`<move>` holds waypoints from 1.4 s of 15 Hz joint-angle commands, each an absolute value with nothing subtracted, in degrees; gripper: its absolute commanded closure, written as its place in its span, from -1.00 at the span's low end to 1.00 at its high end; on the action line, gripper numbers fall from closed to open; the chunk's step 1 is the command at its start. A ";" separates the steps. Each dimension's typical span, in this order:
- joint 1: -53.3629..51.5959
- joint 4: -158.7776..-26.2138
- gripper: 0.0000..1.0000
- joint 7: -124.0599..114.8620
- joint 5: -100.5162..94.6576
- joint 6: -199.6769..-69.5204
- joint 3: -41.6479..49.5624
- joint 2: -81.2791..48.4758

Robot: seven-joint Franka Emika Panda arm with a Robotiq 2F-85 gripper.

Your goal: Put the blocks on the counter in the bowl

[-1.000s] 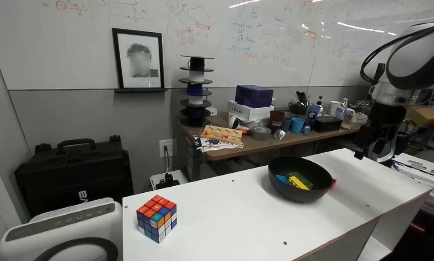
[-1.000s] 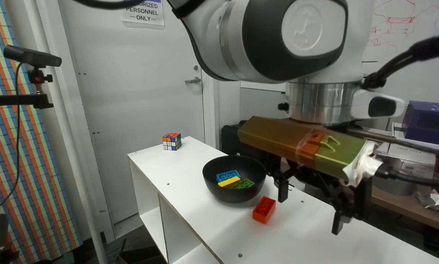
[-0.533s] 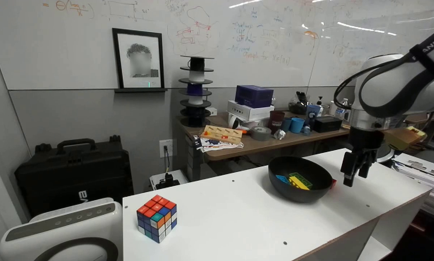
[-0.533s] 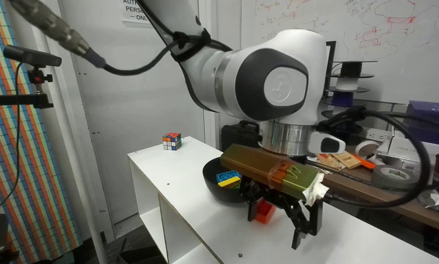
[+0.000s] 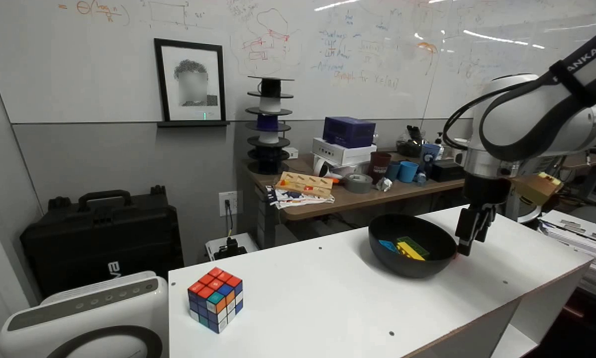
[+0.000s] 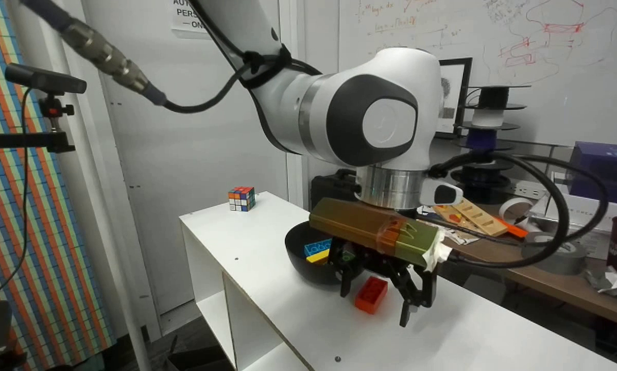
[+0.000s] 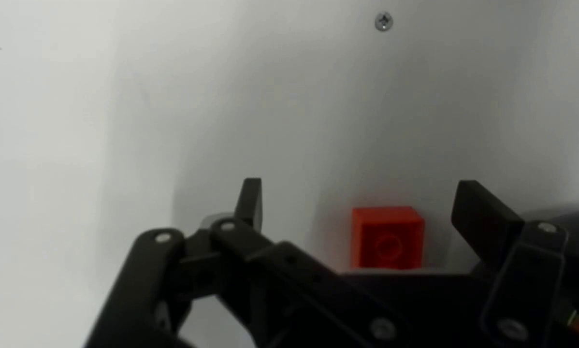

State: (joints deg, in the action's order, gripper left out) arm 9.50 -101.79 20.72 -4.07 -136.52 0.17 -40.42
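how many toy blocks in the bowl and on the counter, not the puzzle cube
4 in view: a blue block, a yellow block and a green block in the bowl, and a red block on the counter near it. Another could be hidden low in the bowl.

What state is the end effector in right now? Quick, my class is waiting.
End effector: open, holding nothing; in the wrist view the red block shows between its fingers, with a gap on either side.
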 commanded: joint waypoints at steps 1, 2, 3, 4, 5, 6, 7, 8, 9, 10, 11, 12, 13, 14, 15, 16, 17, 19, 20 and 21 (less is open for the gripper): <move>11.61 -99.39 -1.00 24.79 -2.64 -136.41 -2.16 -41.44; 11.87 -99.17 -1.00 25.31 -2.49 -136.29 -2.42 -41.63; 12.17 -98.95 -1.00 25.94 -2.47 -136.39 -2.63 -41.91; 12.40 -98.84 -1.00 26.41 -2.43 -136.49 -2.85 -42.09; 12.72 -98.72 -1.00 26.98 -2.27 -136.66 -3.15 -42.32; 13.25 -98.62 -1.00 27.79 -1.90 -137.53 -3.58 -42.67; 13.85 -98.72 -1.00 28.39 -1.06 -138.78 -4.29 -42.94; 14.28 -98.53 -1.00 29.27 -0.63 -139.20 -4.84 -43.28; 15.01 -98.59 -1.00 30.04 0.31 -140.49 -5.72 -43.67; 15.44 -98.51 -1.00 30.85 0.80 -141.17 -6.27 -44.01; 15.78 -98.61 -1.00 31.47 1.34 -142.11 -6.85 -44.27; 16.14 -98.55 -1.00 32.06 1.62 -142.39 -7.34 -44.54; 16.54 -98.51 -0.50 32.66 1.78 -142.35 -7.74 -44.81; 16.63 -98.70 -0.49 33.11 1.77 -142.26 -7.94 -44.84; 16.62 -98.93 -0.32 33.63 1.46 -141.60 -7.89 -44.67; 16.64 -99.03 -0.17 34.13 1.22 -141.20 -7.85 -44.55; 16.36 -99.43 0.02 34.29 0.85 -140.92 -7.55 -44.18; 16.43 -99.94 0.32 35.37 0.69 -140.88 -7.46 -43.48; 16.49 -100.19 0.45 35.91 0.74 -141.15 -7.48 -43.25; 16.43 -100.68 0.59 36.22 0.78 -141.60 -7.49 -42.74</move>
State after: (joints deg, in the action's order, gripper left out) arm 16.05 -99.79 34.02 0.56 -141.46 -6.94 -43.97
